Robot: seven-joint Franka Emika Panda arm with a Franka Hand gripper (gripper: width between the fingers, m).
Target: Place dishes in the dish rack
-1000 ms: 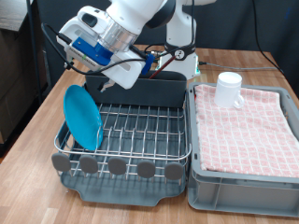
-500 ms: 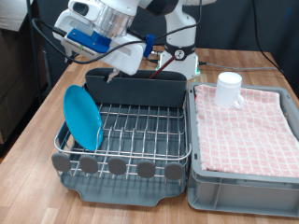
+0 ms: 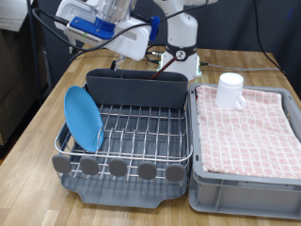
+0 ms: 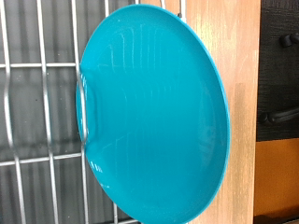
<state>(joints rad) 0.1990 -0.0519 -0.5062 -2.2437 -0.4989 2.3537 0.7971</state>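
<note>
The plate [image 3: 82, 119] stood on edge in the dish rack [image 3: 141, 141] at the exterior view's left, leaning between the wires near the rack's side rail. The wrist view showed the plate [image 4: 154, 112] filling most of the picture, with rack wires behind it and bare tabletop [image 4: 238, 56] beyond its rim.

Risk, as a judgement: the plate rested tilted and close to the rack's outer edge, so a nudge from the arm or a jolt to the rack could tip it flat onto the wires or out over the rail onto the tabletop. The cables hanging from the arm near the rack's tall grey compartment [image 3: 136, 89] could snag on that wall if the arm dropped there.

The gripper was raised at the exterior view's top, above the compartment, largely cut off by the frame edge; its fingers were spread, and nothing was seen between them.

To the right, the mug [image 3: 230, 90] stood upside down on the pink checkered cloth in the grey crate [image 3: 245, 179], well apart from the rack and not yet placed. Standing near the crate's far edge on soft cloth, it could wobble if approached off-centre.

Count: one plate, one mug, one rack, one crate, five round grey discs [image 3: 118, 168] along the rack's near side. A spoon was not clearly discernible.
</note>
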